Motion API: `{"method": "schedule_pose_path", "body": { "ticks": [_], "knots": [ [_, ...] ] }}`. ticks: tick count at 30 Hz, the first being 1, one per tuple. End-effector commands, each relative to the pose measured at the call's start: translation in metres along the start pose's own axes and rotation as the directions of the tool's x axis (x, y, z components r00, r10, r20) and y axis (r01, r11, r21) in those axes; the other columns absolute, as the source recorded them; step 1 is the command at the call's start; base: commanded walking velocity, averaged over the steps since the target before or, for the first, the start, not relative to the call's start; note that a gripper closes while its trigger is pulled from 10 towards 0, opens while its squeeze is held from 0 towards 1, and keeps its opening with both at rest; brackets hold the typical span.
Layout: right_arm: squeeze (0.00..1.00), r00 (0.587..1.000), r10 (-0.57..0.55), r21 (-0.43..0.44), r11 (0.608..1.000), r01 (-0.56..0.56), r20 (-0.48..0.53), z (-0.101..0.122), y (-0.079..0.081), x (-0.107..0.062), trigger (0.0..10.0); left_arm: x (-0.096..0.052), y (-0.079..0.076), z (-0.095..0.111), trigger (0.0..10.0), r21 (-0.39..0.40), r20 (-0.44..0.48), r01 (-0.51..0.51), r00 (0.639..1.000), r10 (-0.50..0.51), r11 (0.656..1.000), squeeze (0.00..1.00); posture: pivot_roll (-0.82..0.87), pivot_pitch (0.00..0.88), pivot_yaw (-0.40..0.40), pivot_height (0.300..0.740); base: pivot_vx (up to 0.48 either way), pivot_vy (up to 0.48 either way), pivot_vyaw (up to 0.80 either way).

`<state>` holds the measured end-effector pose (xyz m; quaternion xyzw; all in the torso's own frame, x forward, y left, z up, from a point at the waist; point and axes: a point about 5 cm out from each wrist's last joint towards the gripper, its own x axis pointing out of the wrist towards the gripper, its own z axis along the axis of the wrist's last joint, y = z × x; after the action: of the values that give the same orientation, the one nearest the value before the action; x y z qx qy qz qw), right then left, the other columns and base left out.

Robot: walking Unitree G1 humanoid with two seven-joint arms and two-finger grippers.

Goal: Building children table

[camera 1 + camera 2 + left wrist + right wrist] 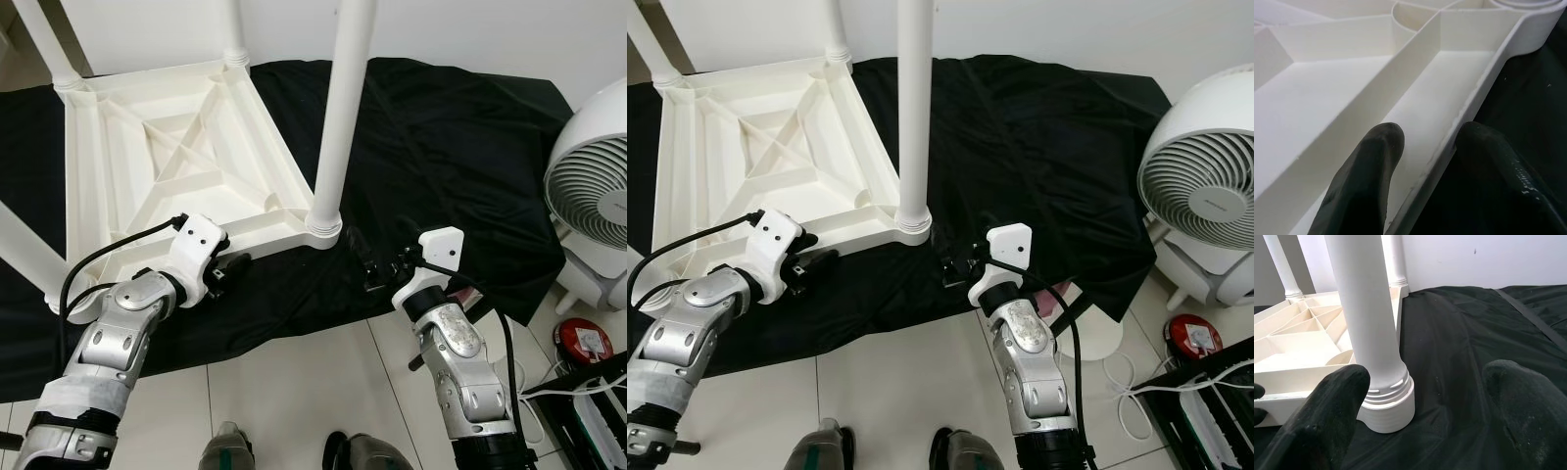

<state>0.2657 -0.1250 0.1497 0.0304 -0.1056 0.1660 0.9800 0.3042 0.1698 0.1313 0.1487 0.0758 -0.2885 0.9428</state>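
Note:
A white plastic children's table (176, 147) lies upside down on a black cloth (441, 147), its legs pointing up. The near right leg (338, 117) stands in its corner socket (1386, 401). My left gripper (230, 264) is at the table's near rim (1459, 122), open, with one finger (1376, 161) inside the rim channel and the other outside on the cloth. Just right of the near right leg and low over the cloth, my right gripper (372, 264) is open wide, empty, and points toward the leg's base.
A white fan (598, 196) stands at the right on the tiled floor. Near it lie a red round object (585, 340) and white cables with a power strip (588, 411). My feet (225, 450) are at the cloth's near edge. Other table legs rise at the far left.

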Motion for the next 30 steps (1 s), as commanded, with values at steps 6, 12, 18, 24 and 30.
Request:
{"method": "schedule_pose_path", "body": {
  "ticks": [6, 12, 18, 24, 30],
  "knots": [
    [0.00, 1.000, 0.016, -0.002, 1.000, -0.016, 0.000, -0.001, 0.001, 0.001, 10.0, -0.019, 0.045, 0.041, 10.0, 0.004, 0.214, -0.325, 0.924, 0.316, 0.946, 0.00, 0.09, 0.053, -0.029, 0.740, 0.000, 0.000, 0.00],
    [0.00, 1.000, 0.021, -0.003, 1.000, -0.021, -0.005, -0.002, 0.002, -0.001, 10.0, -0.023, 0.035, 0.041, 10.0, -0.035, 0.251, -0.239, 0.938, 0.240, 0.970, 0.00, 0.08, 0.060, -0.036, 0.740, 0.000, 0.000, 0.00],
    [0.00, 1.000, 0.024, -0.010, 1.000, -0.024, -0.012, -0.002, 0.001, -0.002, 10.0, -0.023, 0.015, 0.035, 10.0, -0.016, 0.246, -0.105, 0.963, 0.106, 0.994, 0.00, 0.08, 0.064, -0.041, 0.740, 0.000, 0.000, 0.00],
    [0.00, 1.000, 0.023, -0.015, 1.000, -0.023, -0.013, -0.002, -0.001, -0.003, 10.0, -0.026, 0.016, 0.022, 10.0, 0.007, 0.213, -0.093, 0.973, 0.090, 0.996, 0.00, 0.08, 0.064, -0.046, 0.740, 0.000, 0.000, 0.00],
    [0.00, 0.999, 0.038, -0.012, 0.999, -0.038, -0.013, -0.002, 0.000, -0.002, 10.0, -0.038, 0.039, 0.010, 10.0, 0.033, 0.167, -0.159, 0.974, 0.151, 0.987, 0.00, 0.08, 0.060, -0.051, 0.740, 0.000, 0.000, 0.00]
  ]
}}
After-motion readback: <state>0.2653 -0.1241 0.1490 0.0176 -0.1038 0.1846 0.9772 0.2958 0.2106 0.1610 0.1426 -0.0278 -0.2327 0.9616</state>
